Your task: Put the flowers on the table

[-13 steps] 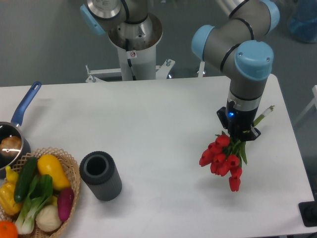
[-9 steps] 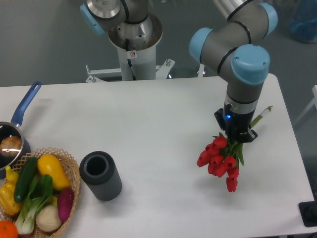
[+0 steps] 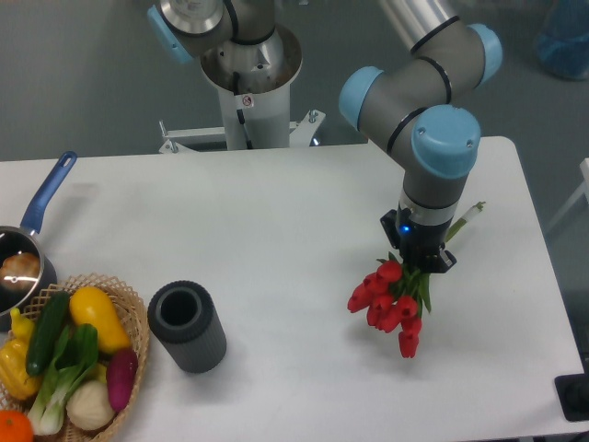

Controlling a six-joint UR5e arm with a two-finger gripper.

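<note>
The flowers (image 3: 386,304), a bunch of red tulips with green leaves, hang buds-down and tilted from my gripper (image 3: 420,257), a little above the table (image 3: 276,230). The pale green stems (image 3: 465,218) stick out up and to the right behind the gripper. The gripper is shut on the stems, over the right part of the table. A faint shadow lies on the white surface under the buds.
A dark grey cylindrical vase (image 3: 187,325) stands at the front left of centre. A wicker basket (image 3: 138,324) of vegetables sits at the front left corner. A blue-handled pot (image 3: 26,245) is at the left edge. A second robot base (image 3: 248,83) stands behind the table.
The gripper with the tulips has moved to the left and slightly towards the front. The grip on the flowers is unchanged.
</note>
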